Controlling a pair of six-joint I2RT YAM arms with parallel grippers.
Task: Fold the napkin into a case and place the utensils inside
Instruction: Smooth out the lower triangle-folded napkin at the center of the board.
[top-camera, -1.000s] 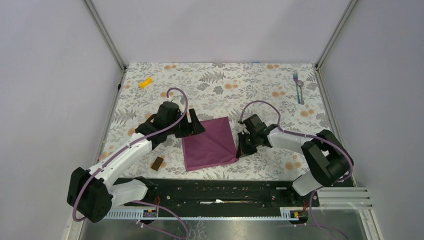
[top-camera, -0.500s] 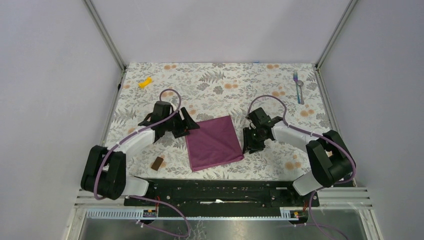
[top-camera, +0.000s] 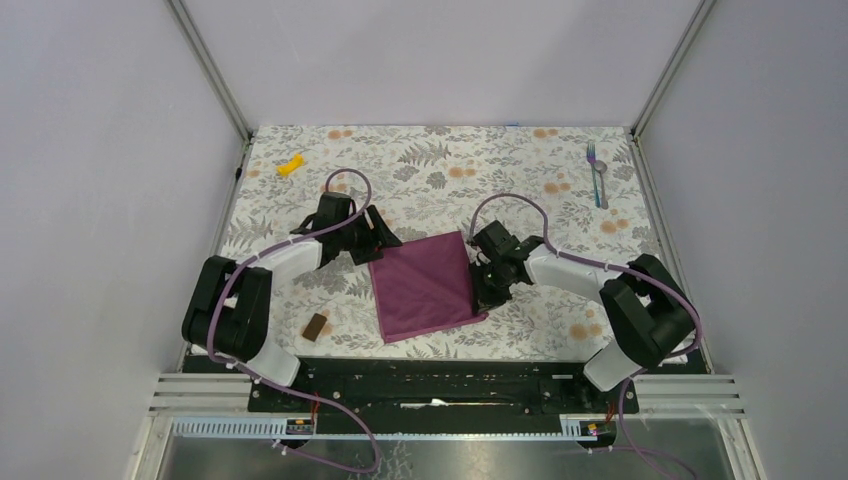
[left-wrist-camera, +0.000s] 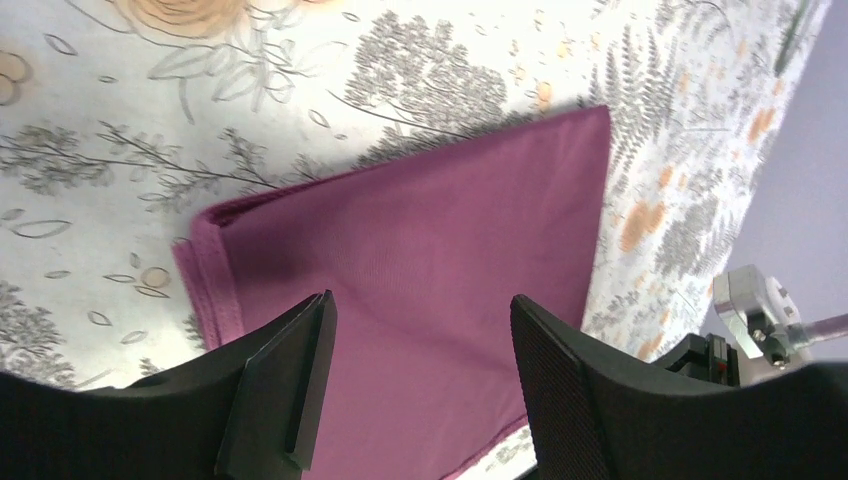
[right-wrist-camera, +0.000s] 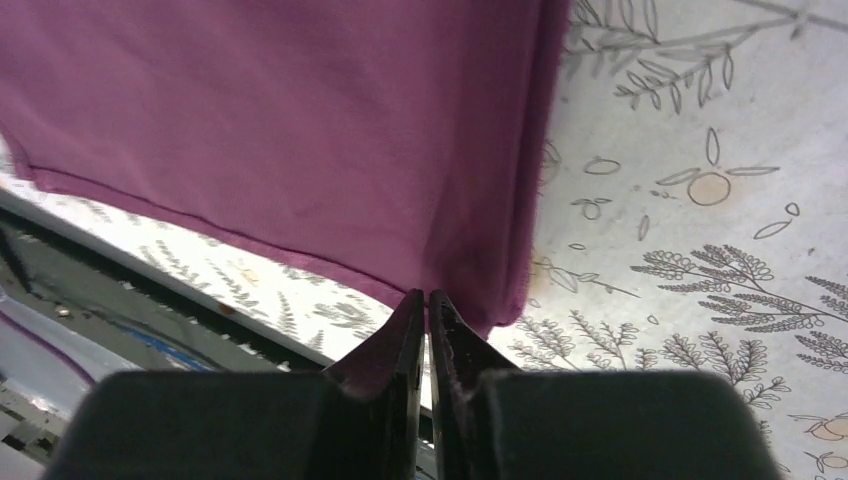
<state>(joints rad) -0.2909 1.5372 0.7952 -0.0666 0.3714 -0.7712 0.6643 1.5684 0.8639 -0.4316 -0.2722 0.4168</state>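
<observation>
The plum-magenta napkin (top-camera: 425, 285) lies flat near the table's middle, folded to a doubled square; it also shows in the left wrist view (left-wrist-camera: 420, 230) and the right wrist view (right-wrist-camera: 300, 130). My left gripper (top-camera: 378, 245) is open and empty over the napkin's far left corner (left-wrist-camera: 422, 305). My right gripper (top-camera: 486, 289) is shut, its tips (right-wrist-camera: 428, 296) right at the napkin's near right corner; I see no cloth between the jaws. The fork (top-camera: 592, 156) and spoon (top-camera: 600, 186) lie side by side at the far right, away from both grippers.
A small yellow piece (top-camera: 290, 165) lies at the far left. A small brown block (top-camera: 315, 326) lies left of the napkin's near edge. Frame posts and grey walls close in the flowered table (top-camera: 520, 180). The black base rail (top-camera: 430, 380) runs along the near edge.
The napkin slid a little to the right. My left gripper moved back to its far left corner. My right gripper drew right, then came back left onto the napkin's right edge.
</observation>
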